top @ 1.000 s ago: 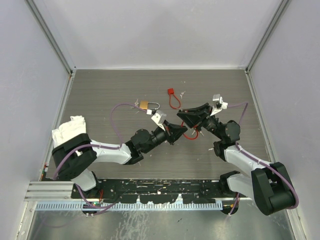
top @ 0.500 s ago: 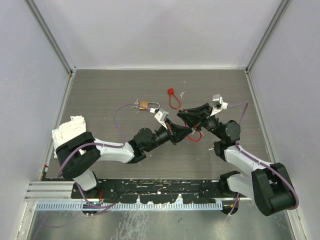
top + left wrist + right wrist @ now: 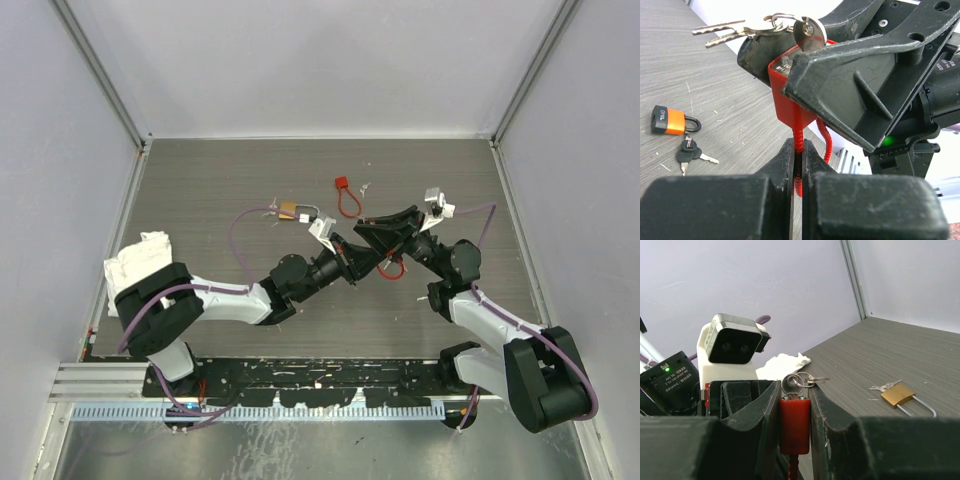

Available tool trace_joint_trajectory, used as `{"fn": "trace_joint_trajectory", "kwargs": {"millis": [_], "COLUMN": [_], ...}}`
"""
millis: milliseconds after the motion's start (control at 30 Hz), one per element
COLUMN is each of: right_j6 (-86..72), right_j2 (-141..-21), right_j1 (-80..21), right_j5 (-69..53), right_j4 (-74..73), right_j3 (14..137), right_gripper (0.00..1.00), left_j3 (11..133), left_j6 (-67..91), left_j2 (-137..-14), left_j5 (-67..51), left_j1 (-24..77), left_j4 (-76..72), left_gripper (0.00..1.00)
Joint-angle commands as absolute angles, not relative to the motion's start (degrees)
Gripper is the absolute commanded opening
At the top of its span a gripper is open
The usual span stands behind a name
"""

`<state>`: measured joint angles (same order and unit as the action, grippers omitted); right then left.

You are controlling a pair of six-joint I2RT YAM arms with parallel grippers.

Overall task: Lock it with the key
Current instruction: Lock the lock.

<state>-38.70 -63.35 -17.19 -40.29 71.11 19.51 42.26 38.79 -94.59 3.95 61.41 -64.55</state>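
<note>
1. Left claw (image 3: 797,152), nearly closed, pinches the red cable (image 3: 799,137).
2. Above the middle of the table (image 3: 200,180), the key (image 3: 790,383) sits in the top of the red lock (image 3: 794,425), with 2 more keys on its ring.
3. Right claw (image 3: 794,396) squeezes the lock's body.

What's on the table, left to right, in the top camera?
White cloth → brass padlock → loose red lock. Held red lock skipped: too overlapped mid-frame to place.
</note>
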Motion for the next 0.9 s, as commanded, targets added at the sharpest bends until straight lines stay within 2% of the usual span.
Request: {"fn": "trace_joint_trajectory", "kwargs": {"millis": [0, 200, 400, 600, 800, 867], "right_j6": [-37.1, -36.6, -34.1, -27.7, -19.9, -18.3], "right_j2": [-63.3, -63.4, -63.1, -61.5, -60.5, -60.3], "right_j1": [-18.0, -18.0, -18.0, -18.1, -17.6, -17.2], "right_j5": [-45.7, -46.1, -47.7, -53.0, -56.6, -57.2], "right_j4": [66.1, 65.5, 64.2, 57.8, 44.8, 41.2], "right_j3": [19.1, 19.3, 20.0, 23.4, 29.1, 30.5], "right_gripper": [0.01, 0.01, 0.02, 0.11, 0.29, 0.3], "left_j3": [44.7, 42.6, 44.1, 42.3, 40.0, 38.8], "left_j6": [35.8, 34.5, 31.7, 22.8, 15.2, 13.9], "left_j2": [-87.2, -85.0, -85.4, -83.8, -81.3, -80.6], "left_j5": [9.7, 8.9, 2.9, -0.1, -1.8, -1.9], "left_j1": [60.5, 60.3, 59.3, 59.3, 59.4, 59.4], "left_j4": [-82.0, -82.0, -81.9, -74.3, -66.2, -65.7], "left_gripper": [0.0, 0.0, 0.0, 0.0, 0.0, 0.0]}}
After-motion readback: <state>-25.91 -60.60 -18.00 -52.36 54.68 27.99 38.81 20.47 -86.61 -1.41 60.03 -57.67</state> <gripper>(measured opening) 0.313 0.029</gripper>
